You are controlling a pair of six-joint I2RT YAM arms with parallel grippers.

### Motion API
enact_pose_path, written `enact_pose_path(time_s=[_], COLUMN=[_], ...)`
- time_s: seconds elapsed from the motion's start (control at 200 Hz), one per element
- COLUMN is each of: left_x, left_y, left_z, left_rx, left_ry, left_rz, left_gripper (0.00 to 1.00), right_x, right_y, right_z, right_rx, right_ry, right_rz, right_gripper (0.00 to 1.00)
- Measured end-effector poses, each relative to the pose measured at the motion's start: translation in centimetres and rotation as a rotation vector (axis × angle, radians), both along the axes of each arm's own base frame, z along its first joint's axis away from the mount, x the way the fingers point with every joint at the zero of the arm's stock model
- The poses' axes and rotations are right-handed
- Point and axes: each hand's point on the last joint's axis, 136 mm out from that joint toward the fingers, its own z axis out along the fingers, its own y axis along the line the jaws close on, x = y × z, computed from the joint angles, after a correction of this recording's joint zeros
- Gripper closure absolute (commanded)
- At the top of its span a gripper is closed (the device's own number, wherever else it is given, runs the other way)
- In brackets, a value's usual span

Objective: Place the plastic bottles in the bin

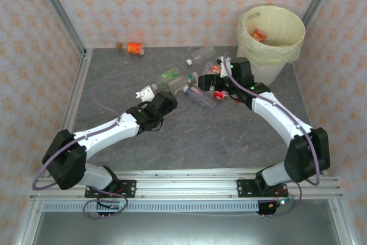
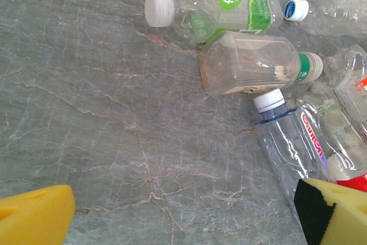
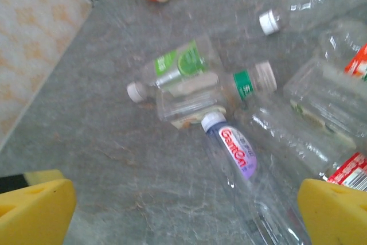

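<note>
Worktop: we see a grey, stone-patterned worktop [image 1: 189, 142] with patterned walls on three sides.
Left arm: the left arm [image 1: 109, 133] reaches in from 7 o'clock, and its wrist sits just at the 8 o'clock side of the bottle pile.
Right arm: the right arm [image 1: 281, 116] reaches in from 5 o'clock, its wrist over the 3 o'clock side of the pile, near the bin.
Bin: the bin [image 1: 275, 64] stands upright at 1 o'clock in the far corner, with its bag folded over the rim. An orange-labelled item [image 1: 259, 35] lies inside.
Plastic bottles: most of the plastic bottles [image 1: 195, 81] lie on their sides in a loose pile on the worktop at 12 o'clock, outside the bin and at its 8 o'clock.
Ganten bottle: the Ganten bottle [image 3: 238, 153] is clear with a white cap, and its cap touches the green-banded bottle.
Lime bottle: the lime bottle [image 2: 229, 7] has a green label and a white cap and lies just beside the green-banded bottle [image 2: 252, 64].
Orange bottle: the orange bottle [image 1: 135, 48] lies alone at 11 o'clock by the far wall, well apart from the pile.
Left gripper: the left gripper [image 2: 183, 216] has its yellow pads wide apart over bare worktop, with the pile at its 1 o'clock.
Right gripper: the right gripper [image 3: 183, 210] has its yellow pads wide apart above the Ganten bottle, clamping nothing.
</note>
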Motion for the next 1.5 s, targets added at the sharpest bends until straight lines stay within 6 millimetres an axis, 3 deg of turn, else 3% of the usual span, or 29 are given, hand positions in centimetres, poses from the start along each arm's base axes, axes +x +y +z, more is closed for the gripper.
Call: enact_pose_path(time_s=[0.485, 0.781, 0.961, 1.131, 1.501], left_x=[-0.6, -1.1, -1.2, -1.2, -1.1], left_y=[2.8, 3.2, 3.4, 3.4, 3.1], left_z=[1.0, 0.3, -0.1, -0.1, 0.0], left_rx=[0.009, 0.012, 0.010, 0.007, 0.016], left_ry=[-0.035, -0.017, -0.010, -0.011, -0.015], left_rz=[0.100, 0.120, 0.128, 0.130, 0.104], left_gripper=[0.00, 0.00, 0.00, 0.00, 0.00], right_x=[0.8, 1.9, 1.5, 1.1, 2.2], right_y=[4.1, 4.0, 3.9, 3.8, 5.0], right_z=[-10.1, -14.7, -16.5, -16.9, -18.4], right_rx=[-0.256, -0.441, -0.493, -0.509, -0.593], right_ry=[0.208, 0.233, 0.262, 0.276, 0.267], right_rz=[0.095, 0.119, 0.146, 0.156, 0.125], right_gripper=[0.01, 0.00, 0.08, 0.17, 0.23])
